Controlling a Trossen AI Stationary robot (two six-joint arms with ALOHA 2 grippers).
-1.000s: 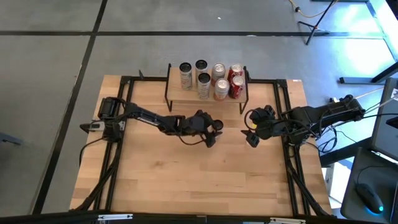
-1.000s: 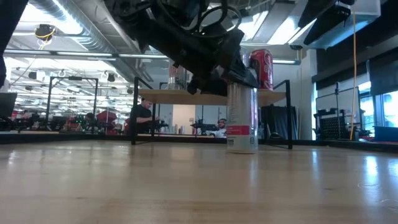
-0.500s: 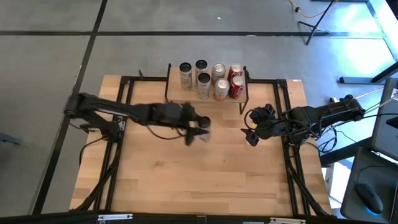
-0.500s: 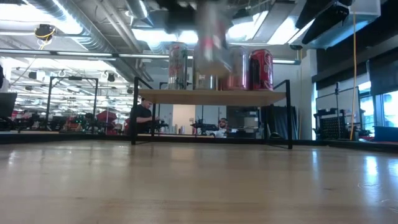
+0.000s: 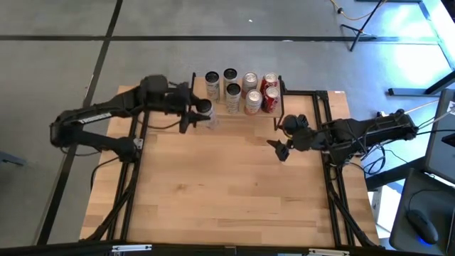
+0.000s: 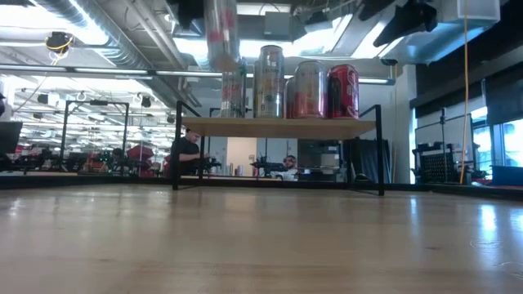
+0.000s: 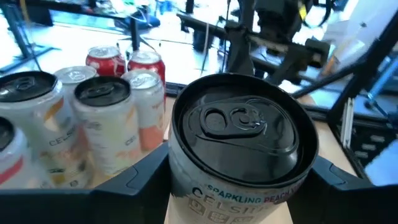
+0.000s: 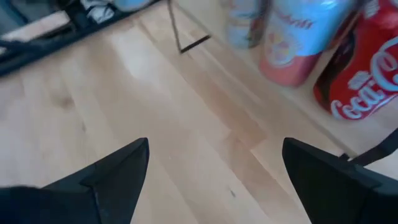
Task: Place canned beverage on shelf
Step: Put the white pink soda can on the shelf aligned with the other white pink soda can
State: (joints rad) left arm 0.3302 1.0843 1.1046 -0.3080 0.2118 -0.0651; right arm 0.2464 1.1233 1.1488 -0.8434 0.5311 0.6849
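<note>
The left jaws (image 5: 201, 114) are clamped on a canned beverage (image 7: 239, 149), one finger (image 7: 134, 177) pressed to each side of the can, which stands upright between them with its dark lid and pull tab facing the wrist camera. In the low view the held can (image 6: 219, 33) hangs in the air, above the level of the shelf (image 6: 278, 125) top and over its left end, touching neither the shelf nor the bench (image 5: 227, 192). From above, the can sits at the front left corner of the shelf, just beside the nearest of the seven cans (image 5: 242, 91) already standing there: pale ones toward the left jaws and two red cola cans (image 5: 269, 92) at the far end, nearer the right jaws. The right jaws (image 5: 279, 139) hover over the bench in front of the shelf's right end, fingers (image 8: 112, 171) spread wide apart with nothing between them, only bare wood below and the red cans just ahead. People show in the room beyond the bench.
</note>
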